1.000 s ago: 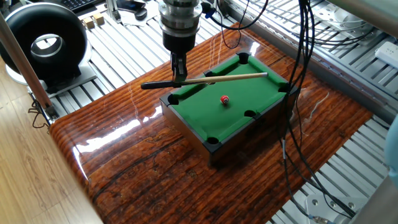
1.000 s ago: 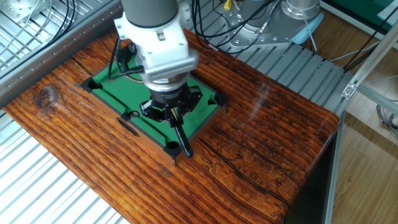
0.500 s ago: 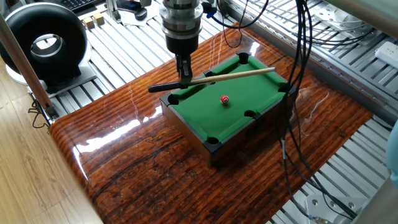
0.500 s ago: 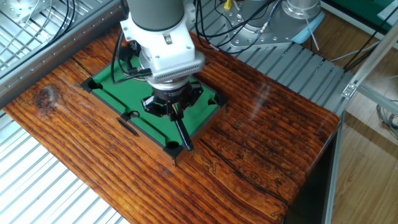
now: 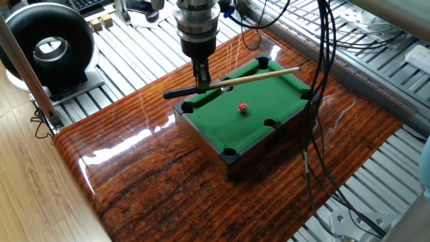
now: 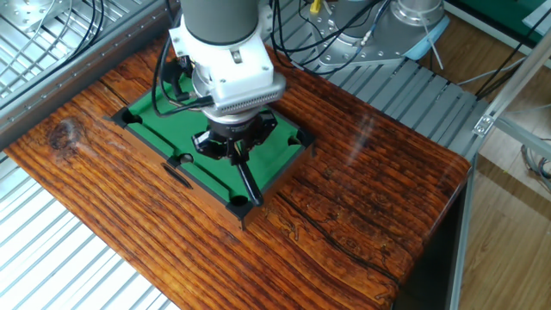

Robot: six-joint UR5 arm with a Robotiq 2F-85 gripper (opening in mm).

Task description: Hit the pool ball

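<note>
Honestly, my end effector is pinching the cue stick; gotta aim its tip squarely at the pool ball.

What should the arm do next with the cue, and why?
Probably swing the cue tip back toward the ball and lower it. The gripper holds the cue near its black butt, above the far rail, pointing past the ball, not at it.

hanging cables prob. crowding pool table far side
</note>
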